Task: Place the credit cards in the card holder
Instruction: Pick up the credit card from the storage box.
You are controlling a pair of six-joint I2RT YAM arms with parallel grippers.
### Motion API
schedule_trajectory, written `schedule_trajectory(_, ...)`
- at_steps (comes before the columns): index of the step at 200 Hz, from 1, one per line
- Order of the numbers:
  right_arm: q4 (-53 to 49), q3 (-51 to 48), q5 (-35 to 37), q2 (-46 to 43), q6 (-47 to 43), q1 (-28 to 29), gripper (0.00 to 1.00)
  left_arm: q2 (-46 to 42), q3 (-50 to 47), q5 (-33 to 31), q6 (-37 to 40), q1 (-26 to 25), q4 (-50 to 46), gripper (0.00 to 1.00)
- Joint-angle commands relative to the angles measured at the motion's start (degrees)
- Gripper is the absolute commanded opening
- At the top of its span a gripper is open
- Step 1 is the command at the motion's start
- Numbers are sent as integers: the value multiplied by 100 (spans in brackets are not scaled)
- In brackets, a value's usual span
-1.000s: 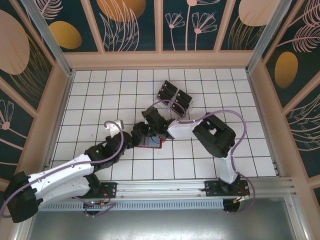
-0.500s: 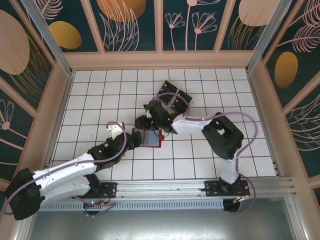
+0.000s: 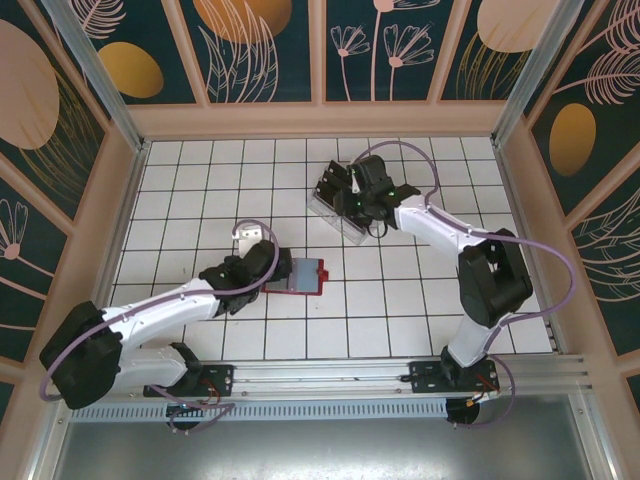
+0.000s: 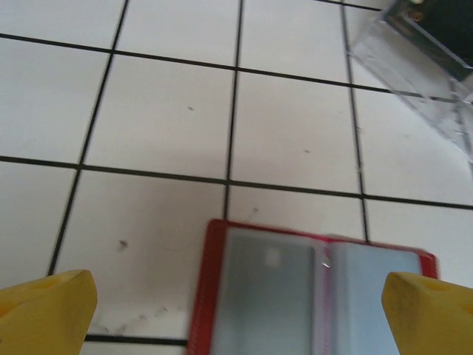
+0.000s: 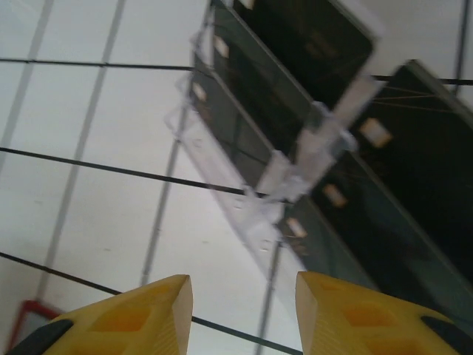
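My right gripper [image 5: 242,314] hung just short of the clear rack [image 5: 277,177], jaws parted with nothing between them, facing the black credit cards [image 5: 310,37] standing in its tiers. My left gripper [image 4: 240,310], fingers spread wide, hovered at the red card holder [image 4: 295,288], which lay open on the white tiles, pockets up, apart from the rack. I judged the step to be fetching a card. Next I needed to pinch one card's edge and lift it free.
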Motion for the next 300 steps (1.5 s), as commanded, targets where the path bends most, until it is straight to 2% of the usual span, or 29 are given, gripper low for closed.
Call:
schedule_trajectory(1, -729, 436, 535, 265, -815, -15, 41, 193, 180, 222, 483, 361, -13, 99)
schedule_trajectory(52, -794, 573, 1281, 643, -1168, 27, 40, 541, 260, 479, 750, 940, 30, 99)
schedule_trajectory(85, -719, 583, 1539, 788, -1299, 87, 40, 554, 183, 591, 767, 1014, 103, 99)
schedule_trajectory(152, -755, 692, 1445, 1077, -1390, 185, 37, 621, 96, 658, 738, 1032, 225, 99)
schedule_trajectory(217, -851, 779, 1316, 1048, -1515, 191, 17, 651, 25, 700, 732, 1036, 325, 99)
schedule_trajectory(300, -992, 963, 607, 1157, -1934, 83, 5, 633, 16, 711, 766, 1033, 305, 99)
